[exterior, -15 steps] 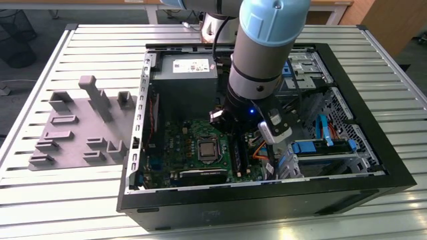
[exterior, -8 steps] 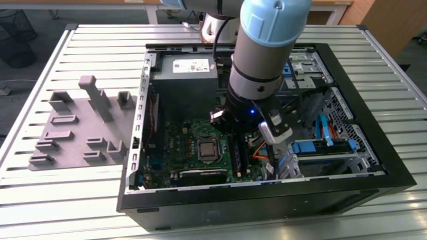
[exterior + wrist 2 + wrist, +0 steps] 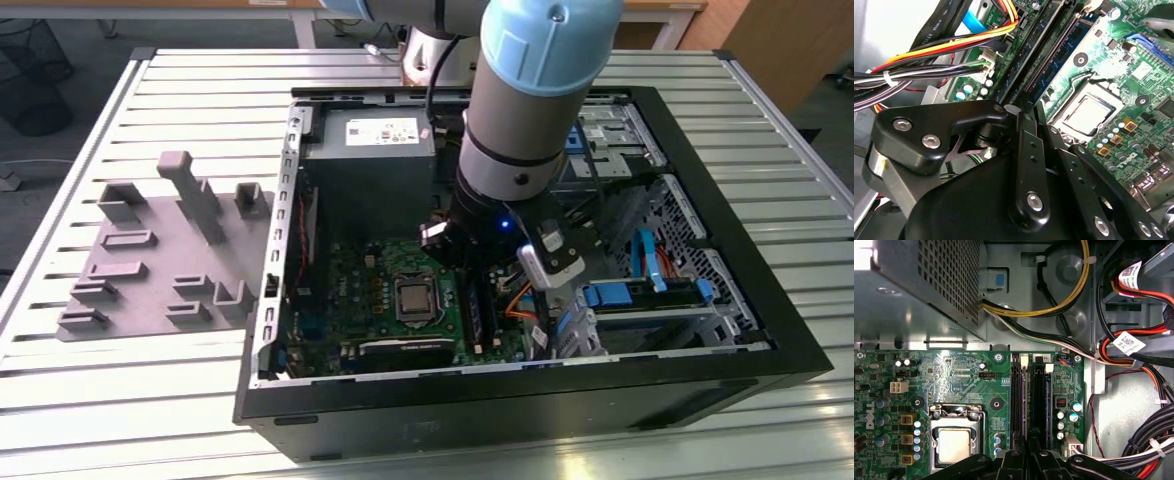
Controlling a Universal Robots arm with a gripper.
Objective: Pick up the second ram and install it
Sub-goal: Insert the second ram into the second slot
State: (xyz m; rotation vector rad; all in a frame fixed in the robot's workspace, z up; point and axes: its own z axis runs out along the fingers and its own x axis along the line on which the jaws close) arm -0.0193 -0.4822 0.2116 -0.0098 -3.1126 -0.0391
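The gripper point(image 3: 1029, 452) is inside the open computer case point(image 3: 534, 405), low over the motherboard point(image 3: 954, 375). In the first wrist view its two black fingers point(image 3: 1015, 462) are drawn almost together, leaving a slit no wider than a thin board edge. They are nipped on the second ram point(image 3: 1025, 405), which runs edge-on out from between the tips. In the second wrist view the same blue-green stick point(image 3: 1056, 62) stretches away from the fingertips along the memory slots point(image 3: 1040, 400). How deep it sits in its slot cannot be told.

The processor socket point(image 3: 954, 445), with its bare metal lid, lies just beside the slots. On the slots' other side a thick bundle of black, red, orange and yellow cables point(image 3: 1134, 355) lies near the gripper. It is not across the slots. Beyond the board stands the perforated grey power supply point(image 3: 919, 290).

In the exterior view the arm point(image 3: 534, 100) drops steeply into the case. The grey slotted fixture point(image 3: 160, 260) lies well apart on the slatted table point(image 3: 80, 400), to the exterior view's left.
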